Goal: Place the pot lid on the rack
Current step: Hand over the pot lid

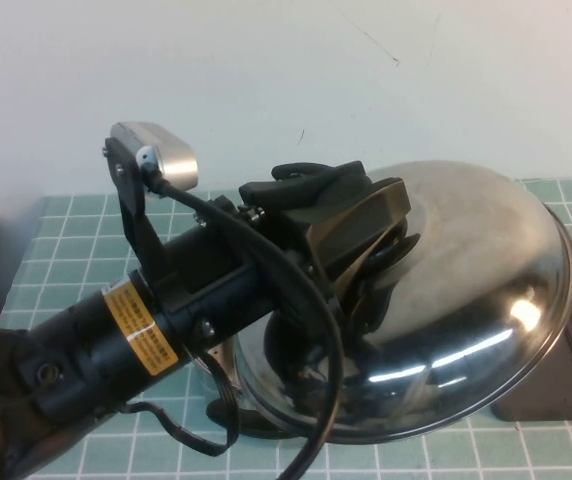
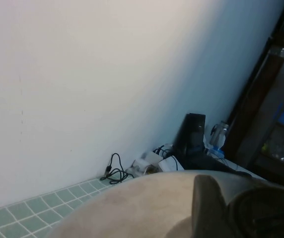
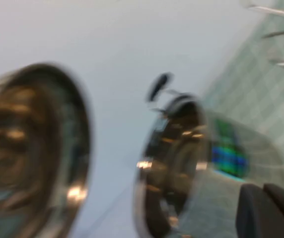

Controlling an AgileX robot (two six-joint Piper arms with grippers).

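Note:
The pot lid (image 1: 476,250), shiny and domed, is held up tilted, close to the high camera. My left gripper (image 1: 381,260) is shut on its centre, and the knob is hidden inside the jaws. In the left wrist view the lid's dome (image 2: 142,203) fills the bottom edge beside one finger (image 2: 209,206). The dark rack (image 1: 566,385) lies at the right edge, partly behind the lid. In the right wrist view the lid's underside (image 3: 33,148) hangs apart from the pot (image 3: 181,163), with rack wires (image 3: 276,34) at a corner. My right gripper (image 3: 271,210) is shut and empty.
The steel pot (image 1: 261,385) stands on the green tiled mat (image 1: 76,230) below the lid, mostly hidden by my left arm. A white wall is behind. Cables and a black device (image 2: 191,134) lie past the mat's far edge.

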